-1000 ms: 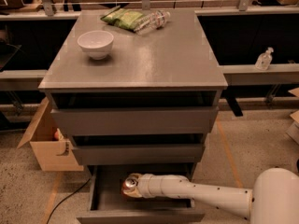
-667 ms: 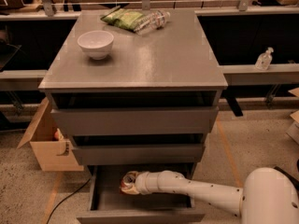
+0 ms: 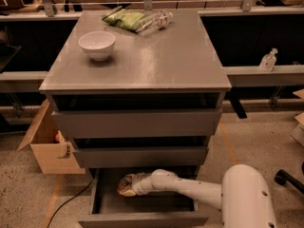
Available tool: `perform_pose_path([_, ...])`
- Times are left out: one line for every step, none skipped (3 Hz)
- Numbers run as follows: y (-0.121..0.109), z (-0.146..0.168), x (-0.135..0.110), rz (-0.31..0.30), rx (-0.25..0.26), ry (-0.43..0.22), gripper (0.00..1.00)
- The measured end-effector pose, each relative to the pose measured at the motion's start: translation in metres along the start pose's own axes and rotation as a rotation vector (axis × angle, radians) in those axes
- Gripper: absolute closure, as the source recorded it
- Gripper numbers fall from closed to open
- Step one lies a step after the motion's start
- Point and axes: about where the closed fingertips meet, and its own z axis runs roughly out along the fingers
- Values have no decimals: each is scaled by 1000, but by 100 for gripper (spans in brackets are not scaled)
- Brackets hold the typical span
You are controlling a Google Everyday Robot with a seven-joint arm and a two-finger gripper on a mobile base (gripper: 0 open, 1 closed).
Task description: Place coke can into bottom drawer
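The bottom drawer of the grey cabinet is pulled open. My white arm reaches into it from the right. My gripper is low inside the drawer at its left side, shut on the coke can. Only a reddish side and a pale end of the can show; the rest is hidden by the gripper. I cannot tell whether the can touches the drawer floor.
The two upper drawers overhang the open one, close above my arm. A white bowl, a clear plastic bottle and a green chip bag lie on the cabinet top. A cardboard box stands on the floor at left.
My gripper has moved a little to the left inside the bottom drawer with the can. Nothing on the cabinet top has moved.
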Motion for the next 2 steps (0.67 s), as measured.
perform_pose_path([-2,21,8,-5,-17,45,100])
perform_pose_path([-2,32,15,-2,-24,84,100])
